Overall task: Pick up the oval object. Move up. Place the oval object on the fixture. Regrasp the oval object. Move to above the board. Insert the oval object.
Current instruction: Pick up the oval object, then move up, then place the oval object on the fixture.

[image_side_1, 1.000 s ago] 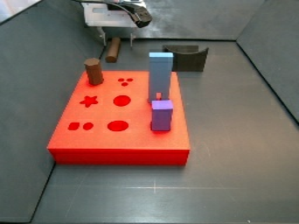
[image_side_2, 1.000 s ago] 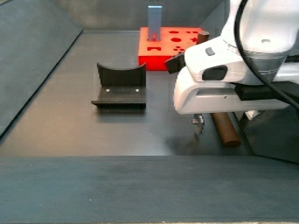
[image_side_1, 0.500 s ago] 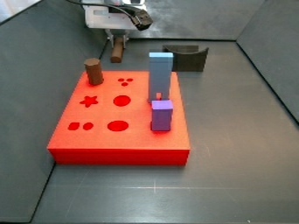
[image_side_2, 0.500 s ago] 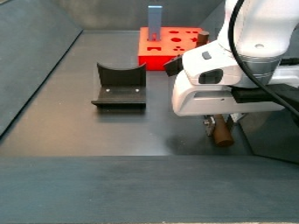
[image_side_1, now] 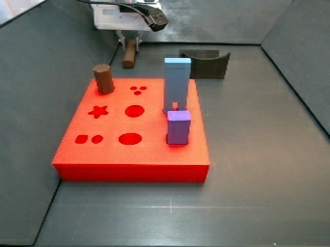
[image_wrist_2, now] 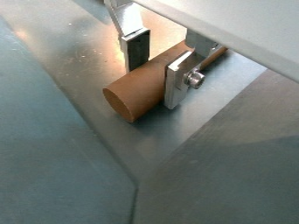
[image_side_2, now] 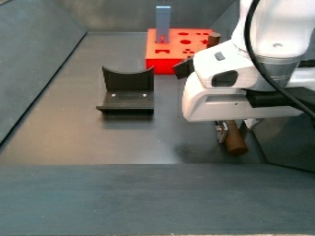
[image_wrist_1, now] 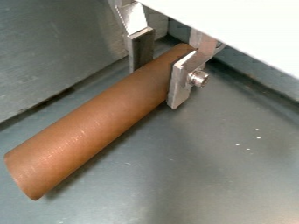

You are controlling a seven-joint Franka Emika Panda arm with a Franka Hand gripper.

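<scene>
Since a second ago I see the hand [image_wrist_1: 162, 63] has the oval object [image_wrist_1: 100, 124] clamped between its fingers [image_wrist_1: 183, 77], on the tabletop [image_side_1: 245, 145], behind the red board [image_side_1: 129, 130], beside the fixture [image_side_1: 206, 62].

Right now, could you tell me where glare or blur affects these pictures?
In a wrist view the end effector around the oval object is sharp, its white housing overexposed; in a side view the floor shows soft sheen; in a side view the foreground ledge is blurred.
</scene>
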